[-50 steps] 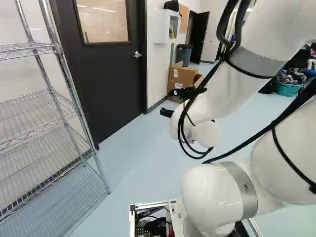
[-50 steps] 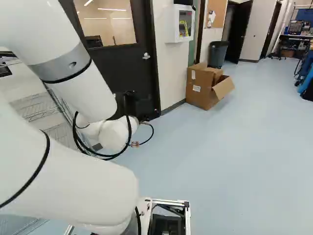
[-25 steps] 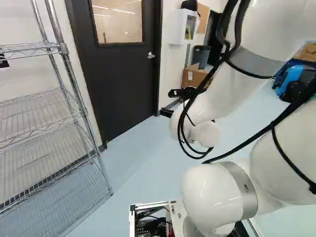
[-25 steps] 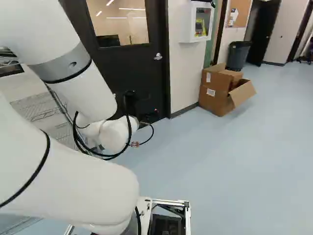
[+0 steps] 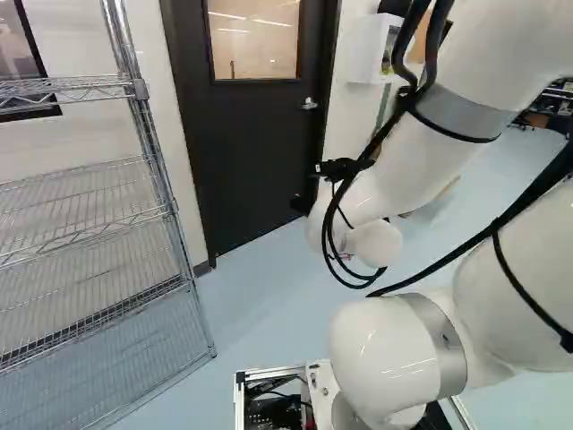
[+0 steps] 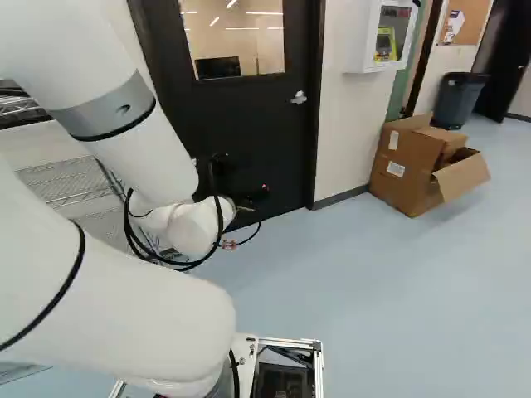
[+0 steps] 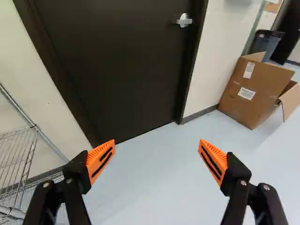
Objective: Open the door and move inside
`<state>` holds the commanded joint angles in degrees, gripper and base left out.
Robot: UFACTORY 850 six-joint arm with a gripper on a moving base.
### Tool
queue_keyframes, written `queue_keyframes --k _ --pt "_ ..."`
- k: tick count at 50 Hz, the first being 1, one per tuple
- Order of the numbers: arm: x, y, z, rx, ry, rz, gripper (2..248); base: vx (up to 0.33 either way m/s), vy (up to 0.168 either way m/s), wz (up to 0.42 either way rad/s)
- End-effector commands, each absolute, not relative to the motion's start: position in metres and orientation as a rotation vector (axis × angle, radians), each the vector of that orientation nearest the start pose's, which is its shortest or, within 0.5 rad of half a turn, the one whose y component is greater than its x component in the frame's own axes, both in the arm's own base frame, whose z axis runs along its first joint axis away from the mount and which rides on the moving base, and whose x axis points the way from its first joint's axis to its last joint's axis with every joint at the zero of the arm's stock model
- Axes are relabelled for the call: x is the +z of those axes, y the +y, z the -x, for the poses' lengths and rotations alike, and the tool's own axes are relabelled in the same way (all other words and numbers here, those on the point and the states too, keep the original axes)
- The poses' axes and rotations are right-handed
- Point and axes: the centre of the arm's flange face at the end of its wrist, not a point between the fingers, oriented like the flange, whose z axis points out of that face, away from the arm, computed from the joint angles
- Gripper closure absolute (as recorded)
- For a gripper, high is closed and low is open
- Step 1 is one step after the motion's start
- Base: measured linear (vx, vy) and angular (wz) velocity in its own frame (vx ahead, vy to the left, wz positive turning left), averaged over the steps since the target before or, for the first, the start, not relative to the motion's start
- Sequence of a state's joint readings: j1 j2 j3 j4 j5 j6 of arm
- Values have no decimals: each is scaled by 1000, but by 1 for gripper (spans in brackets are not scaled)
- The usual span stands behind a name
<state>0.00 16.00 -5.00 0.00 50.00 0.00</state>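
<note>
Leftmost in the left base view we see 1 wire rack [image 5: 141, 89], then the shut door [image 5: 246, 161], its lever handle [image 5: 309, 104] near the right edge. Our gripper [image 7: 157, 140] hangs before it, lower than the lever — 2 fingers spread wide, holding nothing. We judge this the approach; next we must align, rise and take the lever. Right of the doorway sits 1 cardboard box [image 6: 406, 170].

- I'm looking at a workplace interior, lab or workshop; I can't tell which.
- On my left stands open metal wire shelving [image 5: 139, 88].
- Ahead, a dark door [image 6: 265, 149] has strip lights showing in its window [image 6: 249, 41].
- Right of it I see a white wall cabinet [image 6: 358, 41], a cardboard box [image 6: 406, 166], a bin [image 6: 456, 104] and, farther off, a pinboard [image 6: 471, 25].
- The pale floor [image 6: 373, 290] runs smooth throughout.
</note>
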Motion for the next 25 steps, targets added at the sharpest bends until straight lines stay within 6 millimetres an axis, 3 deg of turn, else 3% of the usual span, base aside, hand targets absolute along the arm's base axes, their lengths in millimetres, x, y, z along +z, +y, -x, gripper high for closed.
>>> queue_keyframes --k 17,25 --pt "366 0 -270 -1824 0 2558 3 218 -17 322" --pt "366 0 -270 -1824 0 2558 3 255 -87 65"
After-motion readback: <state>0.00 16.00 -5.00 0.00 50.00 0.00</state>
